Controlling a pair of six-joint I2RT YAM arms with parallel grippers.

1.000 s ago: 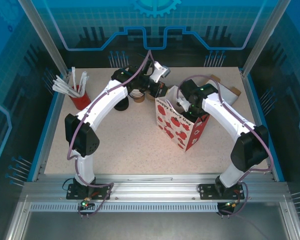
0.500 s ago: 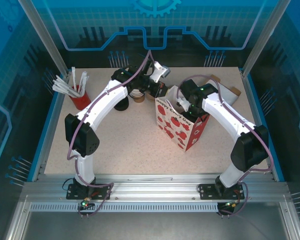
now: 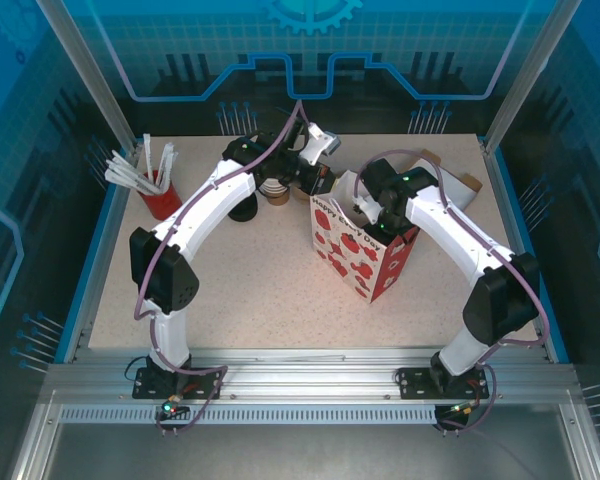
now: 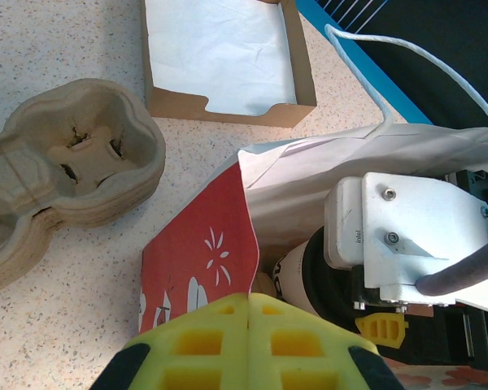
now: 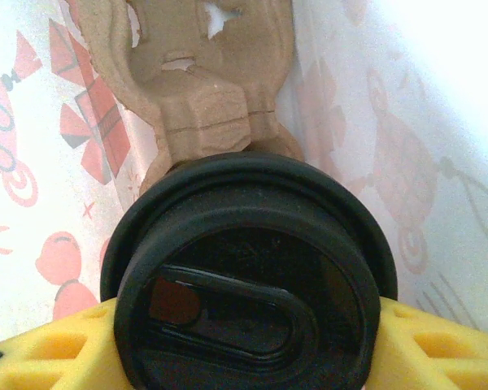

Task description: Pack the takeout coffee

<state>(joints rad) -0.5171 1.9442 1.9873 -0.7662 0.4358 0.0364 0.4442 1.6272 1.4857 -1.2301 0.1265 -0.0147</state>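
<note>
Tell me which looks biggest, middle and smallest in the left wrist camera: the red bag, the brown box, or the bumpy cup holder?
1. The red bag looks biggest, though it sits nearest the camera.
2. The cup holder looks middle, though it runs off the edge.
3. The brown box looks smallest.

Speckled table [image 3: 230, 290] with gift bag [image 3: 355, 250], carriers [image 4: 65, 171], box [image 4: 228, 106]
</note>
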